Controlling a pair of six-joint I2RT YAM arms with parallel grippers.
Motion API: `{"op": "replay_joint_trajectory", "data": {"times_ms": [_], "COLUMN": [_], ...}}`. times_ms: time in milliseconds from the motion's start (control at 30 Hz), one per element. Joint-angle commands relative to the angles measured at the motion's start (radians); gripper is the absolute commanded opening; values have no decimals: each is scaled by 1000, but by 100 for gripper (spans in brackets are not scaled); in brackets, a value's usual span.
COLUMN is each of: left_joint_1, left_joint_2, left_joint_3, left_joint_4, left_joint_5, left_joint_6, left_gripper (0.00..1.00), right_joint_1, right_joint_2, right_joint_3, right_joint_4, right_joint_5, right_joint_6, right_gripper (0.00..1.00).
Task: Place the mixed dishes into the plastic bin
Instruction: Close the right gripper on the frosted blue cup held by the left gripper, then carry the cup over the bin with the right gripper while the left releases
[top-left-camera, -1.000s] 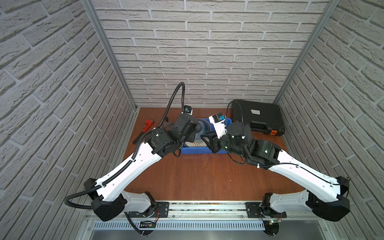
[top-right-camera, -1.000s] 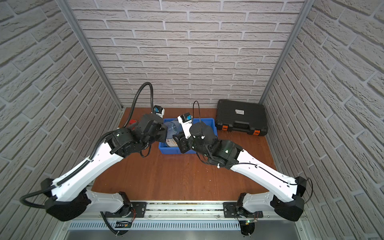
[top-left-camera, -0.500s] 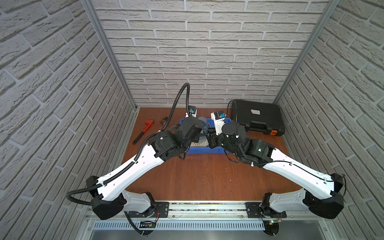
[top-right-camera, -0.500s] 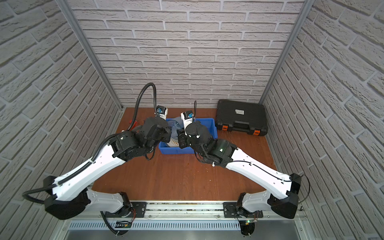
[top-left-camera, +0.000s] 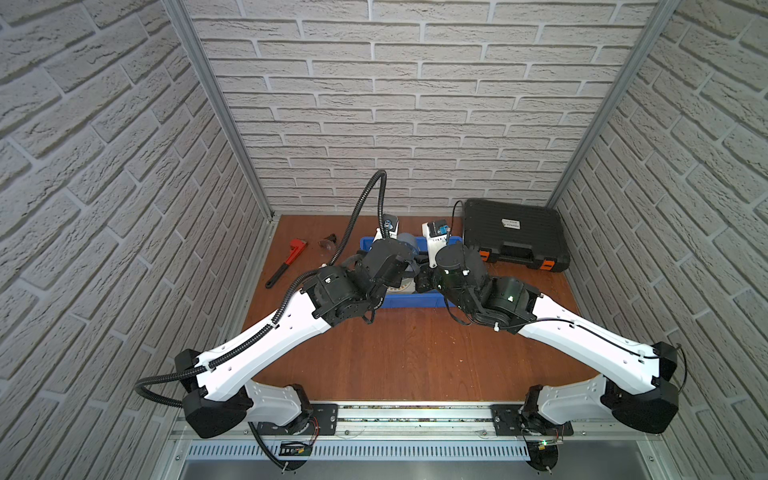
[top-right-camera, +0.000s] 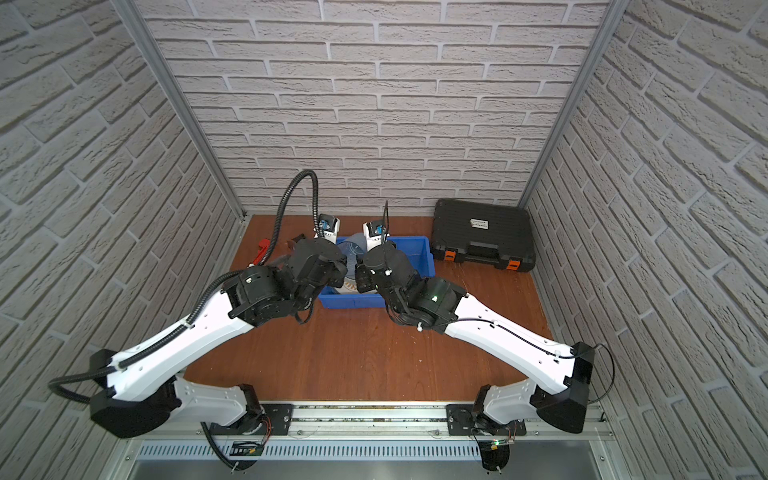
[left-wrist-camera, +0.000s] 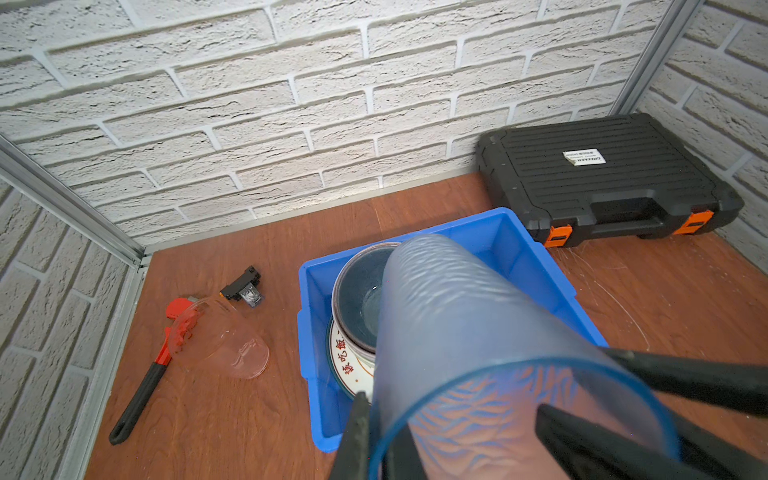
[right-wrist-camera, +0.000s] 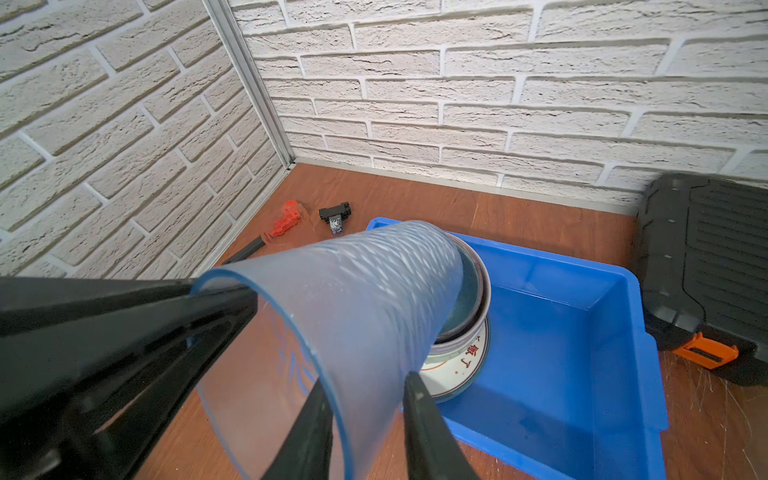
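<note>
Pinching the tumbler (left-wrist-camera: 457, 332) by its rim wall: left end effector (left-wrist-camera: 374, 419), jaws closed right down on it, one finger inside the mouth and one outside. Right end effector (right-wrist-camera: 365, 380) straddles the same rim from the other side, jaws narrow. Can't tell whether it clamps or only brackets the wall. My read is a handover or a two-arm carry.

Tumbler is in the air, not yet in the bin (right-wrist-camera: 561, 374). Long axis runs away from both end effectors toward the back wall, mouth at the fingers, base out over the bowls (left-wrist-camera: 357, 303).

Key relation: the bowls sit nested on a plate (left-wrist-camera: 345, 361) in the bin's left half, under the tumbler's base. Bare floor is the right half, toward the case (left-wrist-camera: 602, 178), so the right arm is nearer the drop spot. Going straight down likely hits the bowl rim.

On the surface left of the bin, a clear glass (left-wrist-camera: 220, 336) lies on its side at the wrench (left-wrist-camera: 141, 390) head, with a small black part (left-wrist-camera: 245, 289) just beside it. The case isn't in the way.
</note>
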Motion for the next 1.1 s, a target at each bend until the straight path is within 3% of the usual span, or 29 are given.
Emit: {"op": "replay_joint_trajectory", "data": {"times_ms": [0,267,500,1067], "left_joint_1": [-30,-38,-39,-37], "left_joint_2": [-14,-27,-31,-112], "left_joint_3": [-2,2,-17,-83], "left_joint_4": [119,130,155,138], "left_joint_5": [49,110,238,385], "left_joint_6": [4,9,-23,-92], "left_gripper": [0,0,4,24], "right_joint_1": [-8,-28,-36,-54], "right_joint_2": [21,30,12,-32], "right_joint_3": [24,18,16,1], "right_joint_4": [37,30,26,-15], "right_joint_5": [34,35,29,3], "right_joint_6": [17,34,46,69], "right_gripper": [29,19,7,6]}}
